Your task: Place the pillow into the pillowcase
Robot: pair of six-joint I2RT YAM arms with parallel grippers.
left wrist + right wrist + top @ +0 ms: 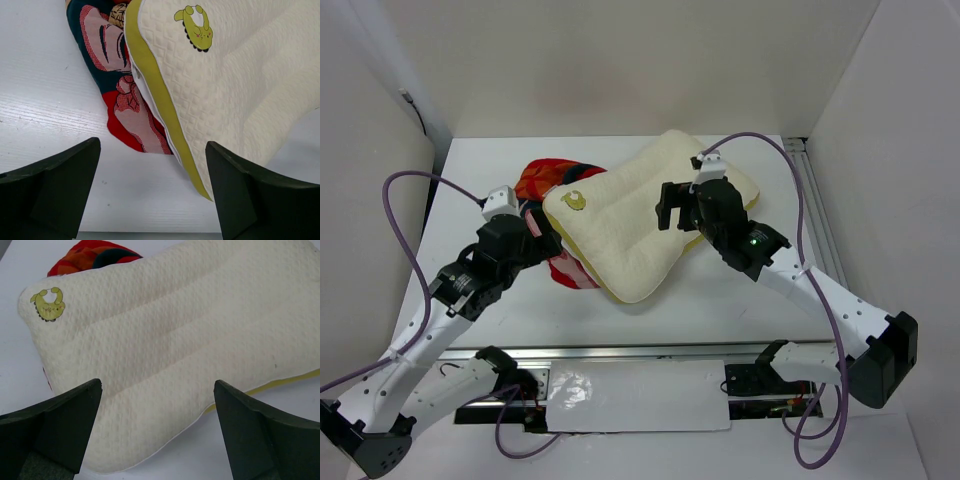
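Cream pillow (640, 215) lies half over the crumpled red pillowcase (545, 180), none of it inside | left hand (152, 145) wide open, empty, by pillow's logo corner | right hand (157, 385) wide open, empty, above pillow's middle | whole insertion left to do

No letters, numbers or brand names can be read anywhere; the only sign is a small, wordless yellow-green cartoon-creature logo (196, 27), edged below with dark scallops, near one corner of the pillow (640, 215), while the pillowcase (125, 100) carries printed figures without legible writing.
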